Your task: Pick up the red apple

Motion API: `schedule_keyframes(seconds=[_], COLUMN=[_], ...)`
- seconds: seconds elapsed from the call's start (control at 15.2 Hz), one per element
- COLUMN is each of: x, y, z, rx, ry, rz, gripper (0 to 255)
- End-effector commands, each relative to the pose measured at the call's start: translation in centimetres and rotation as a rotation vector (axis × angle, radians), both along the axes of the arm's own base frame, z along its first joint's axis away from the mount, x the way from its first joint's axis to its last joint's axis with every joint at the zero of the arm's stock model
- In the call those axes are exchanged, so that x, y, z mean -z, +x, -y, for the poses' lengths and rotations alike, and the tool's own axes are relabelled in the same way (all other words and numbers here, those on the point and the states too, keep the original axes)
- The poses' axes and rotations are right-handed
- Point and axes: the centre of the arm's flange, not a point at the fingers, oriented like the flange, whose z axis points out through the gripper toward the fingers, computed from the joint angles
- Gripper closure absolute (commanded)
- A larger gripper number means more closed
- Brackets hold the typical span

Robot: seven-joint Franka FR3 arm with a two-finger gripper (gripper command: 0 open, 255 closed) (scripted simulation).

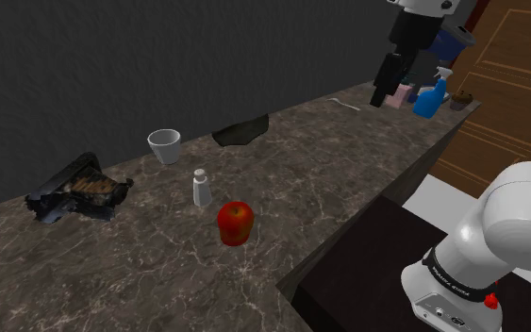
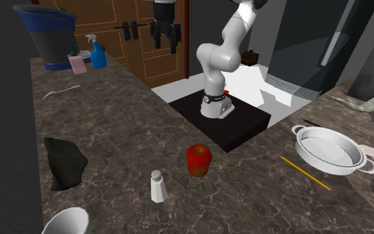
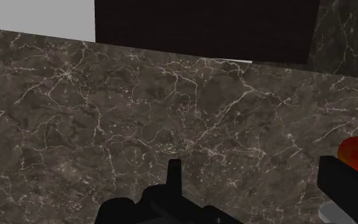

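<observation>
Claw wide, empty, high up | red apple on counter, near white shaker

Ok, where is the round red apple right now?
The round red apple sits on the dark marbled counter, low centre in the shoulder view, just beside the small white shaker and near the counter edge facing the stand.

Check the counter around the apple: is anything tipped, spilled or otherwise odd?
Nothing stands out. The apple, the shaker beside it and the cup all stand upright on the counter, with no spill. A dark crumpled cloth lies by the wall. The claw hangs open, far from the apple.
</observation>
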Motion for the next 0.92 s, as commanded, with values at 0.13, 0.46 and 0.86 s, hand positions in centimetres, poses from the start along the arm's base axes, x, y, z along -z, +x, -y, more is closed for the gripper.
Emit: schedule_keyframes(seconds=[0.13,0.46,0.86], x=[1.5,5.1,9.3], y=[0.7,2.4,4.7], z=[-1.9,-6.7,-12.5], rx=[0.011,0.040,0.074], ry=[0.011,0.038,0.071], rz=[0.002,0.008,0.014], gripper=[0,0,0])
